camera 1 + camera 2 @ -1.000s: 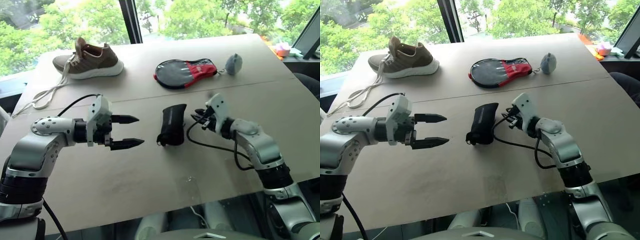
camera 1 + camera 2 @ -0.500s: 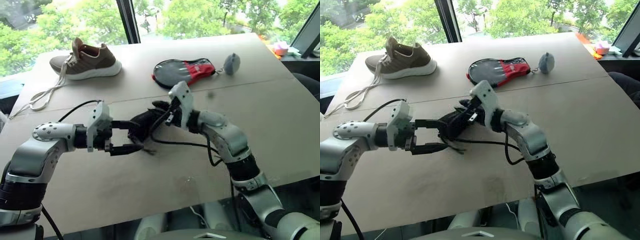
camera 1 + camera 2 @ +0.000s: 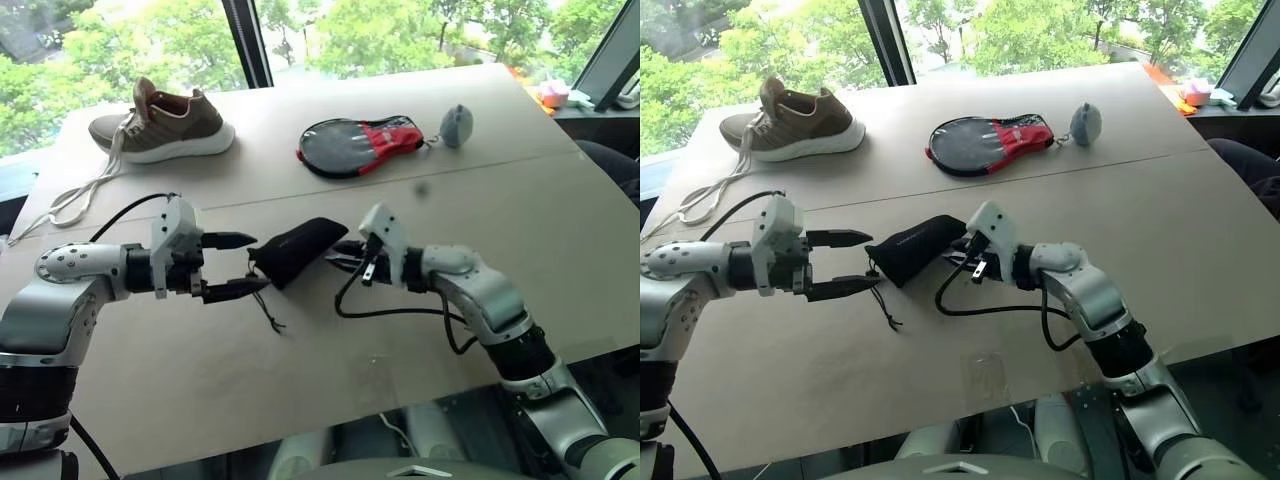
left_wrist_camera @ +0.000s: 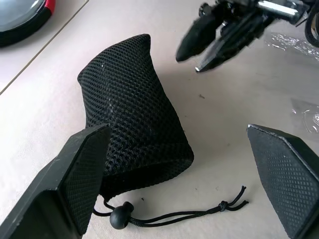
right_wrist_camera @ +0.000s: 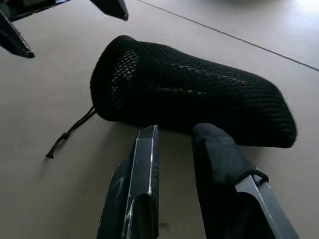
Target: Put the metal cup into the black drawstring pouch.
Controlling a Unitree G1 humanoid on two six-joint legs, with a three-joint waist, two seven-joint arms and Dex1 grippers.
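Observation:
The black drawstring pouch (image 3: 295, 250) lies on its side in the middle of the table, bulging, with its cord (image 3: 268, 315) trailing toward me. The metal cup is hidden. My left gripper (image 3: 261, 260) is open, level with the table, and its fingers stand on either side of the pouch's mouth end (image 4: 129, 114) without pinching it. My right gripper (image 3: 342, 256) points at the pouch's closed end (image 5: 199, 99) from the other side, just short of it. Its fingers (image 5: 144, 164) are nearly together with nothing between them.
At the back of the table a brown shoe (image 3: 165, 125) lies on the left, with its long laces trailing left. A black-and-red paddle case (image 3: 360, 143) and a grey fuzzy ball (image 3: 456, 127) lie at the back right. A black cable (image 3: 390, 312) loops under my right wrist.
My right gripper pushed the pouch left across the table to my left gripper, then drew back slightly. The pouch turned so its mouth faces the left gripper. The left arm barely moved.

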